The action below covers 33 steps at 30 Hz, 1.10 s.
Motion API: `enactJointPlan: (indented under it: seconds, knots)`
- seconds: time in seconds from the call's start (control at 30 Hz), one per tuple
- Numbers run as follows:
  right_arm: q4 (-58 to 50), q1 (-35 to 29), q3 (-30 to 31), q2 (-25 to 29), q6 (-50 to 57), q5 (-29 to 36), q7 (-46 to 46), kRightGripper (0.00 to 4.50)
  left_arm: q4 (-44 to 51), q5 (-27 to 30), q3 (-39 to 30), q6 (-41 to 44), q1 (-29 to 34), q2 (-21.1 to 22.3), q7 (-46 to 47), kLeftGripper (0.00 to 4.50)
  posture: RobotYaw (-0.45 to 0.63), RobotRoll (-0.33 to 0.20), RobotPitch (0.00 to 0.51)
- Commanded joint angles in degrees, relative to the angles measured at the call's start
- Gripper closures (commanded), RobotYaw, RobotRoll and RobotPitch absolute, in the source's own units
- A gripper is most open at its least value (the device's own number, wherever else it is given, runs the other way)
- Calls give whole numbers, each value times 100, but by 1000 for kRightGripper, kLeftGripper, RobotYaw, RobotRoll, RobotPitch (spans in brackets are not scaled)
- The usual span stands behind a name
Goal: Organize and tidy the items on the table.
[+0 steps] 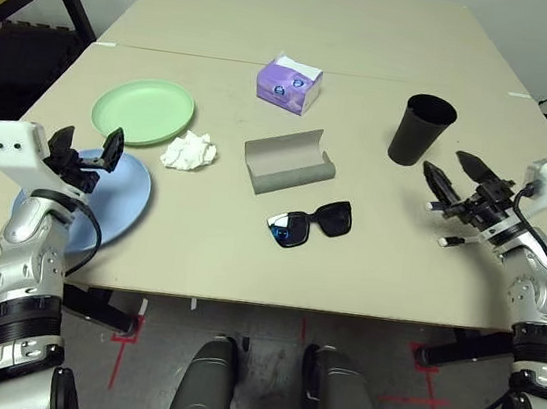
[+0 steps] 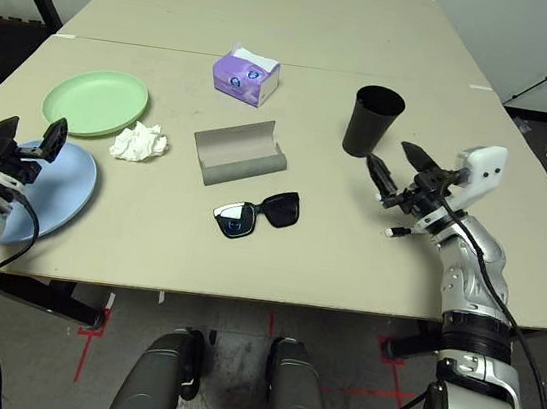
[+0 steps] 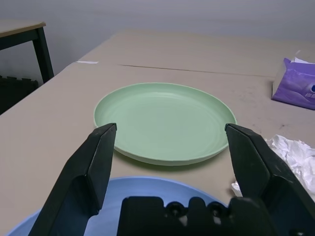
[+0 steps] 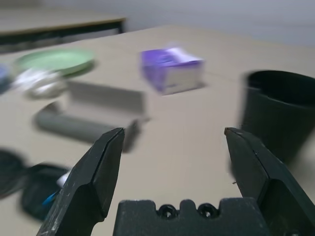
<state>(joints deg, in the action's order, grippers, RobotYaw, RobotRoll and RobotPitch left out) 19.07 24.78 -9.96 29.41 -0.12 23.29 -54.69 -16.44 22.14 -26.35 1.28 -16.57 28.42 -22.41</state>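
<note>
Plates, one pale green (image 1: 142, 112) and one light blue (image 1: 125, 201), lie at the left side of the beige table (image 1: 366, 267), the blue one nearer the robot. The left gripper (image 1: 86, 150) hangs over the blue plate with its two fingers wide apart and nothing between them; it and its forearm cover part of that plate. A crumpled white tissue (image 1: 190, 151) sits just beside the green plate.

Near the middle, the grey glasses case (image 1: 291, 163) lies open, with the black sunglasses (image 1: 310, 224) just in front of it on the robot's side, and the purple tissue box (image 1: 289, 84) stands beyond it. To the right, the black cup (image 1: 420, 130) stands upright, its inside too dark to make out.

The right gripper (image 1: 458, 183) is near the cup, its fingers also spread wide and empty. White tips of the pens (image 1: 442, 241) poke out beside it; the rest is hidden behind the gripper and arm. In the right wrist view, the sunglasses are blurred and cut off at the edge.
</note>
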Motion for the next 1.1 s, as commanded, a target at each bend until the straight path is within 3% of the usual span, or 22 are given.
enactJointPlan:
  seconds: [0.03,0.4,0.7,1.1]
  knots:
    - [-144,104,297,184,88,-39,-559,36,81,-54,100,76,-4,89,-80,0,-45,0,110]
    - [-7,427,959,405,-462,-437,-1711,36,148,-12,226,322,14,420,-484,0,-23,0,115]
    - [84,468,812,223,-288,-268,-1505,36,104,8,122,426,42,743,-750,0,-9,0,120]
    - [-351,335,1067,331,-110,-235,-1869,36,-698,50,-5,865,387,2119,-2146,0,-7,0,136]
